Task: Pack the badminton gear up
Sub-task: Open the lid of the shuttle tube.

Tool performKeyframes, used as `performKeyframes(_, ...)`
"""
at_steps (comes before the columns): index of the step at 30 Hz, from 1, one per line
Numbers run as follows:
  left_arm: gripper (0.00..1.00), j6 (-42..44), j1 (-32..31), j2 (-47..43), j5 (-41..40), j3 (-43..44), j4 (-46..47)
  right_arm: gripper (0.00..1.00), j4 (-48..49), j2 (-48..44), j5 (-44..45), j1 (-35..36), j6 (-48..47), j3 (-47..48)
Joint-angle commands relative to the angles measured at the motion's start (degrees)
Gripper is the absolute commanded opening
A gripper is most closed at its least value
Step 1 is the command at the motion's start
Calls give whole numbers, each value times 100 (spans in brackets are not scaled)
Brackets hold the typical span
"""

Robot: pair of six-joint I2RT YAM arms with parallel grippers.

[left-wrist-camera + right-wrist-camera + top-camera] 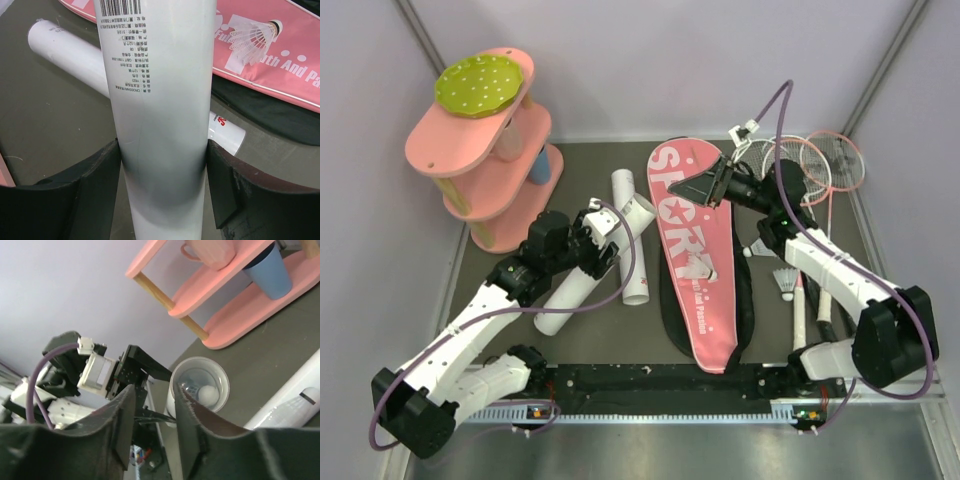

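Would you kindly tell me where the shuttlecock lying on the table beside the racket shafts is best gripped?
Probably at the cork end of the shuttlecock, coming from straight above with the jaws across it. It lies on its side with the cork pointing toward the near side, and the flared feathers look easy to crush.

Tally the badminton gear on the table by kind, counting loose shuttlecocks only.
Rackets: 3
White tubes: 2
Loose shuttlecocks: 3
Bag: 1
Total: 9
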Motion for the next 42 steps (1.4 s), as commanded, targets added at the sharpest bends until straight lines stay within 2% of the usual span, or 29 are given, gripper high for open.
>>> performKeyframes(1,0,-26,7,-87,68,39,245,39,-927,-105,-152,287,-1331,640)
performKeyframes(11,0,-43,7,-131,120,39,245,40,-1428,386,-152,806,-1701,1159)
performKeyframes(29,0,-69,7,-245,138,48,271,41,-1982,747,77,1096,-2009,1441)
performKeyframes(33,0,-96,7,-219,112,48,288,34,-1903,730,59,1272,-1851,1502)
performKeyframes(35,0,-131,7,-157,59,66,289,25,-1921,747,182,1360,-1667,1581)
performKeyframes(36,0,-122,7,-131,50,74,289,7,-1895,756,295,1352,-1527,1607)
performKeyframes(37,0,-140,7,-105,41,83,289,0,-1851,765,322,1351,-1177,1616)
performKeyframes(39,0,-140,7,-43,-29,92,297,0,-1694,617,637,1325,-842,1529)
performKeyframes(41,0,-149,7,-34,-20,66,280,0,-1001,484,753,1125,281,1048)
performKeyframes(42,0,-123,7,-34,15,14,280,0,-215,457,553,1010,1051,958)
